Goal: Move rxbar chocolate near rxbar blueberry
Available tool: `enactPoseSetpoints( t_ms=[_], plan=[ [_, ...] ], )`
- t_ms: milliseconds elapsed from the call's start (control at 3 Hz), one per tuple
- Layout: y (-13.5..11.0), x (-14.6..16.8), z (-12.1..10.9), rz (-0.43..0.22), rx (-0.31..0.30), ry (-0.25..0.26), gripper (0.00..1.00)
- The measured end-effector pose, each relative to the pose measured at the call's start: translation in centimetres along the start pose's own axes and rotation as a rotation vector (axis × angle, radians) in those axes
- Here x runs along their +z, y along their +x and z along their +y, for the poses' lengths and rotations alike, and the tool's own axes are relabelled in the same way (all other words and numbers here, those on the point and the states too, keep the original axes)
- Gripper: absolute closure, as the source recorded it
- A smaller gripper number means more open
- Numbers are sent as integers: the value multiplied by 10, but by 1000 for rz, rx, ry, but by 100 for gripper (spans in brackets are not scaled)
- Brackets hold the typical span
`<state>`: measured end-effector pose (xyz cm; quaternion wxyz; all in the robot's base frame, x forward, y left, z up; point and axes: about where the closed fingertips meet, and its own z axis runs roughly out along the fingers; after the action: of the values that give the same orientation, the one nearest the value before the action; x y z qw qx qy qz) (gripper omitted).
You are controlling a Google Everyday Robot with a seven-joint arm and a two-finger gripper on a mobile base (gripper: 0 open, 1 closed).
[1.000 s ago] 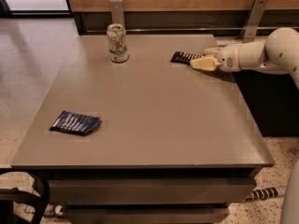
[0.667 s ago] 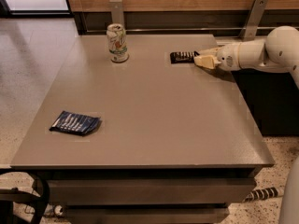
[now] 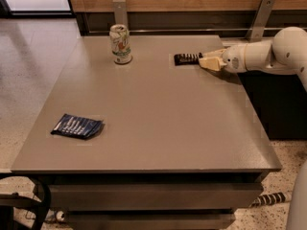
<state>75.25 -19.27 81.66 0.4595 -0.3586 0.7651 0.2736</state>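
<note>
Grey tabletop (image 3: 158, 123) carrying three items, with the white robot arm (image 3: 268, 56) reaching in from the right edge. A soda can (image 3: 120, 43) stands upright at the far left. The rxbar blueberry (image 3: 76, 126) lies flat near the front-left corner. The rxbar chocolate (image 3: 184, 58) sits at the far right, well apart from the blueberry. The gripper (image 3: 204, 60) meets its right end low and level, fingers apparently pinching the wrapper, a hold suited to carrying it diagonally across.

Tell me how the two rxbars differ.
The rxbar chocolate is black; the rxbar blueberry is dark blue. The rxbar chocolate lies at the far side of the table, by the gripper; the rxbar blueberry lies alone near the front edge. Both are flat wrappers with white lettering.
</note>
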Motion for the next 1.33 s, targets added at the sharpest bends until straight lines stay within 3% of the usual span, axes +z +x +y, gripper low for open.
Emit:
enactPoseSetpoints(
  t_ms=[1000,1333],
  plan=[
    [-87,-23,21,96,-178,73,100],
    [-109,-37,33,87,-226,73,100]
  ],
)
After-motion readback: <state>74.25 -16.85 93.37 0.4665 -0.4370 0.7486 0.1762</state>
